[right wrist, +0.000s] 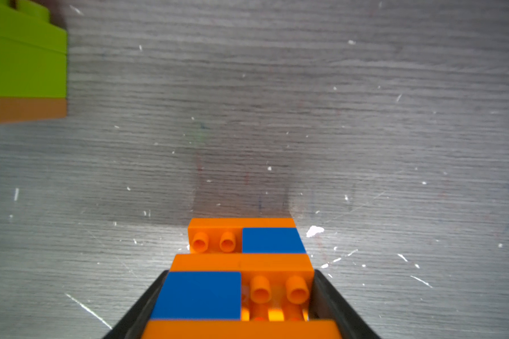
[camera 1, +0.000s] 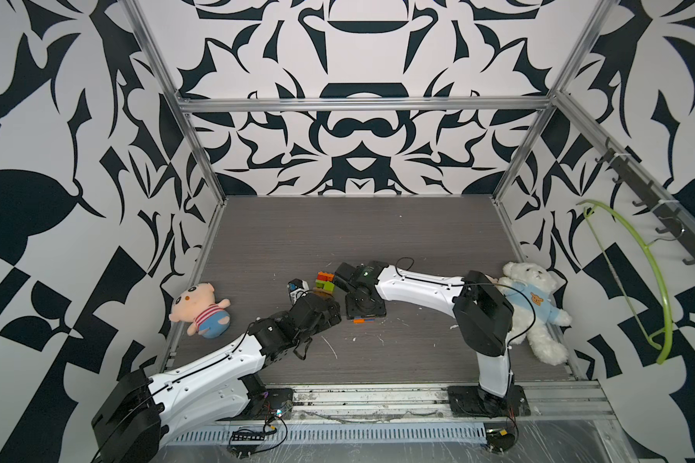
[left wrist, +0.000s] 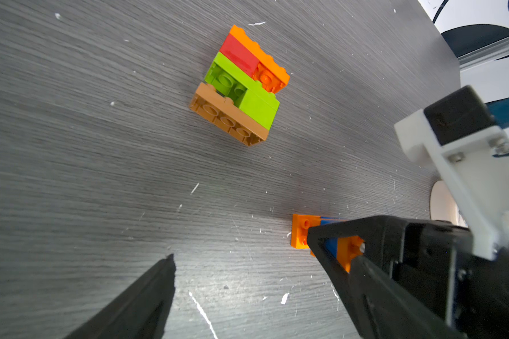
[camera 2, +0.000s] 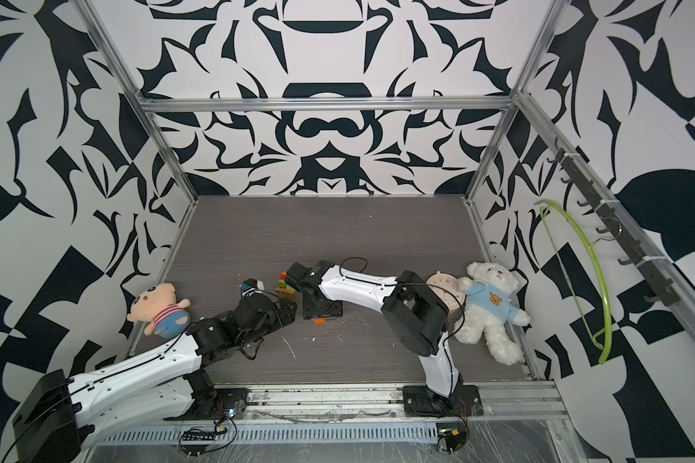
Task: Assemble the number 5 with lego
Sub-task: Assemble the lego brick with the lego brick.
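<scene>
Likely light, rigid and slick, the orange-and-blue lego stack (right wrist: 238,261) is pinched across its flat sides by the right tool (right wrist: 238,290), probably the surest hold; the left tool (left wrist: 241,246) gapes wide, empty.

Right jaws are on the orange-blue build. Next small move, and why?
Probably open the jaws of the right gripper and back off: the orange-blue build they clamp shows three orange bars linked by two offset blue bricks, seemingly flat on the table.

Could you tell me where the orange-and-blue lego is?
In the right wrist view, the orange-and-blue plastic lego piece sits on the table between the right claw's fingers.
</scene>
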Tool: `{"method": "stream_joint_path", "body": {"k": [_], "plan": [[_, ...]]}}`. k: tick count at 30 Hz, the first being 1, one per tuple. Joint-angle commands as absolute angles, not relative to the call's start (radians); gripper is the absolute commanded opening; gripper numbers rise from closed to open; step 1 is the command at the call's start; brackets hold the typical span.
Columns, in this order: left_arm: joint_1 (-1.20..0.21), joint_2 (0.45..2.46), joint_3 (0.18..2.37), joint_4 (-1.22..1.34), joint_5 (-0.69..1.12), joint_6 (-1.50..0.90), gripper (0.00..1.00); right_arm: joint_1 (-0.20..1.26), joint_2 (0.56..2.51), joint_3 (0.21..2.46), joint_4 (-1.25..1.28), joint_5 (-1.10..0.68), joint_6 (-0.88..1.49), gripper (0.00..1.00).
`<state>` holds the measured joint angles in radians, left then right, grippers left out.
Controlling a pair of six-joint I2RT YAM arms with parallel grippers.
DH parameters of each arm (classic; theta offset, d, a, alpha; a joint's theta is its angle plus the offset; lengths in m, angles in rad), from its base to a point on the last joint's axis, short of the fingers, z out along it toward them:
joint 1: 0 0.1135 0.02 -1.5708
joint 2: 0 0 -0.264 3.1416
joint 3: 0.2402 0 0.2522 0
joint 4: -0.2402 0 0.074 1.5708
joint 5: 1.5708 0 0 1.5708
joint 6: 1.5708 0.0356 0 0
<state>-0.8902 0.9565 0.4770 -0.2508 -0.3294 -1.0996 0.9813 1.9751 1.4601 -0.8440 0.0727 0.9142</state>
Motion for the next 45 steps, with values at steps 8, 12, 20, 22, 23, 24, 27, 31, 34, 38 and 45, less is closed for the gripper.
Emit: {"method": "stream_joint_path", "body": {"k": [8,12,20,22,23,24,27,31,34,38,45], "plan": [[-0.887,0.975,0.514,-0.253,-0.327,-1.091,0.99,0.973,2.035,1.405,-0.824,0.02,0.888,0.65],[-0.887,0.977,0.514,-0.249,-0.326,-1.091,0.99,0.968,2.048,1.415,-0.828,0.011,0.878,0.64],[-0.887,0.988,0.522,-0.247,-0.327,-1.088,0.99,0.963,2.055,1.428,-0.839,0.011,0.874,0.64],[-0.887,0.991,0.52,-0.246,-0.327,-1.088,0.99,0.963,2.056,1.426,-0.841,0.014,0.877,0.64],[-0.887,0.991,0.519,-0.247,-0.327,-1.088,0.99,0.962,2.055,1.422,-0.839,0.014,0.877,0.64],[-0.887,0.992,0.518,-0.244,-0.328,-1.088,0.99,0.963,2.056,1.422,-0.838,0.015,0.877,0.64],[-0.887,0.992,0.516,-0.244,-0.323,-1.089,0.99,0.963,2.062,1.425,-0.848,0.023,0.877,0.64],[-0.887,0.988,0.51,-0.244,-0.325,-1.094,0.99,0.967,2.059,1.425,-0.853,0.036,0.876,0.64],[-0.887,0.983,0.508,-0.247,-0.328,-1.095,0.99,0.968,2.06,1.429,-0.865,0.053,0.88,0.63],[-0.886,0.98,0.508,-0.249,-0.332,-1.095,0.99,0.971,2.066,1.442,-0.88,0.064,0.879,0.63],[-0.887,0.992,0.515,-0.247,-0.324,-1.094,0.99,0.971,2.06,1.424,-0.846,0.032,0.879,0.63]]}}
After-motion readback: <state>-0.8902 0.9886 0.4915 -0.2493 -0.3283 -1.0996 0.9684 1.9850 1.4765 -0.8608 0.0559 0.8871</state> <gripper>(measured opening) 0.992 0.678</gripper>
